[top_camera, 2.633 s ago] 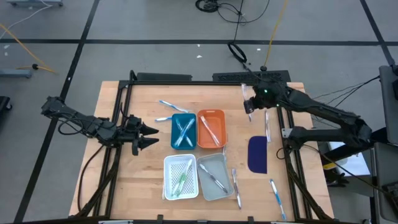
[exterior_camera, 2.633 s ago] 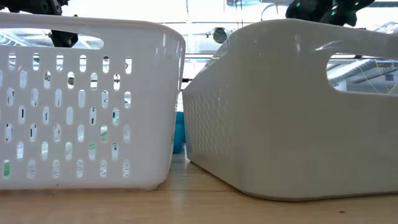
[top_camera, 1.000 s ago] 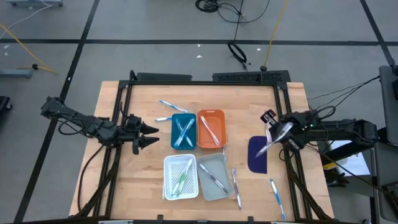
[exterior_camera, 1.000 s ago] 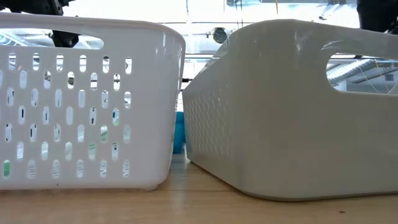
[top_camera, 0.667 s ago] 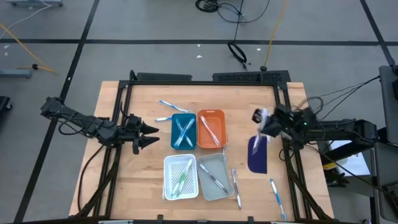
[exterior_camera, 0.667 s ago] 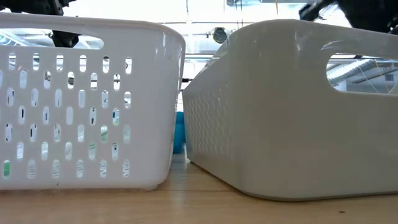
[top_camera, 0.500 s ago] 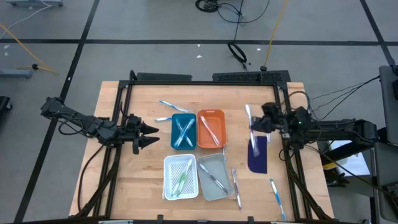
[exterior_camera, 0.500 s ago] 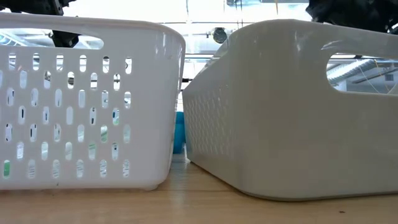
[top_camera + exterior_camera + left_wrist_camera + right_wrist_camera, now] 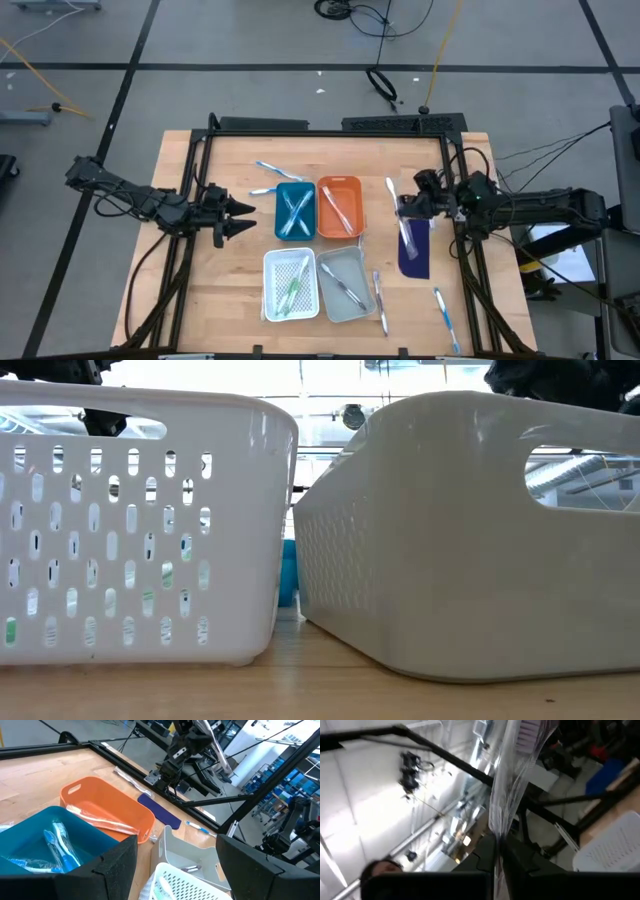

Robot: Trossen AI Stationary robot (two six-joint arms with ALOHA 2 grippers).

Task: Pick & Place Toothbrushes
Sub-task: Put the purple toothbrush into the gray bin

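high view: right gripper [image 9: 404, 205] sits above the top end of the dark blue pad [image 9: 413, 251], arm stretched in flat from the 3 o'clock edge of the table [image 9: 240, 300], wrist pointing toward 9 o'clock. jaws clamped on a wrapped toothbrush [image 9: 396, 207], which runs roughly 12 to 6 through the fingers. left gripper [image 9: 243, 210] hangs at 9 o'clock of the teal tray [image 9: 295, 211], jaws spread, nothing in them. more brushes lie in the teal, orange [image 9: 339, 207], white [image 9: 291, 284] and grey tray [image 9: 346, 283]; loose ones on the wood at 12 o'clock of the teal tray and at 3 to 5 o'clock of the grey tray.

low view: mostly white tray [image 9: 140, 525] and grey tray [image 9: 470, 530] walls, close up.

left wrist view: own fingers [image 9: 117, 870] wide apart; far off, the right gripper [image 9: 200, 740] holds the toothbrush [image 9: 216, 747] tilted in the air.

right wrist view: toothbrush [image 9: 512, 785] pinched between the shut fingers [image 9: 487, 857], head pointing away from the camera.
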